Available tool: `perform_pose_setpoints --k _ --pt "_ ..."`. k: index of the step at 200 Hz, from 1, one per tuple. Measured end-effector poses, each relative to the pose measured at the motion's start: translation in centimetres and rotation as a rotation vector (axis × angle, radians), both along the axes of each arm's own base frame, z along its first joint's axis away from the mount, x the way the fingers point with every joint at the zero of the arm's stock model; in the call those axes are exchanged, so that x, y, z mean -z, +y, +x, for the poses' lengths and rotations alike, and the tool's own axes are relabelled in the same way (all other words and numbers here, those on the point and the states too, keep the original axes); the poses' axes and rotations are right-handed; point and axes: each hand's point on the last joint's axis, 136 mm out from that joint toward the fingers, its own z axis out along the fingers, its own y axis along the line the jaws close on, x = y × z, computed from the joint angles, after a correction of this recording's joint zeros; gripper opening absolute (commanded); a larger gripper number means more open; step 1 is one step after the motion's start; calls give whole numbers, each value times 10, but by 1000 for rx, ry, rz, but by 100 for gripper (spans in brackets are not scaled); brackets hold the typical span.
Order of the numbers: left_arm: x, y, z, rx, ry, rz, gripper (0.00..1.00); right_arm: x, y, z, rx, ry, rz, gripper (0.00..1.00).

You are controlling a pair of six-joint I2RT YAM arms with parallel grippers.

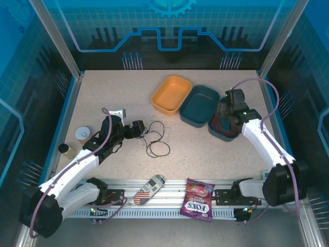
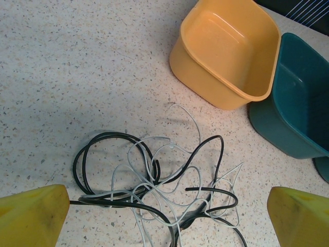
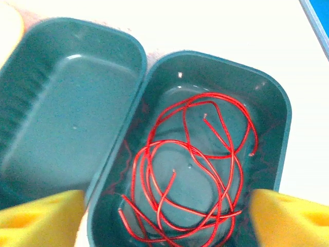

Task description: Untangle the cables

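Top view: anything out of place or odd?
Yes: a purple candy bag and a flag-patterned object lie on the front mounting rail, off the table. The black cable and white cable are knotted together mid-table.

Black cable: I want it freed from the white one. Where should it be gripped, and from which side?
Probably the black cable's leftmost arc in the left wrist view: it lies flat, clear of the white cable. Come straight down from above, astride the strand.
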Motion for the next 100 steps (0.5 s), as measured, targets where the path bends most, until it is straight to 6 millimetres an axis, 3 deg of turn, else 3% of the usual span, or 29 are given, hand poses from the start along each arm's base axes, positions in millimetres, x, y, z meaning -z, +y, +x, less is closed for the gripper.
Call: perform_pose_setpoints --k 51,100 --pt "-7 0 -1 -1 -21 -8 99 -33 24 -13 -121 -122 124 100" --pt "-7 0 -1 -3 -20 -12 99 -47 55 -20 -247 -163 197 100"
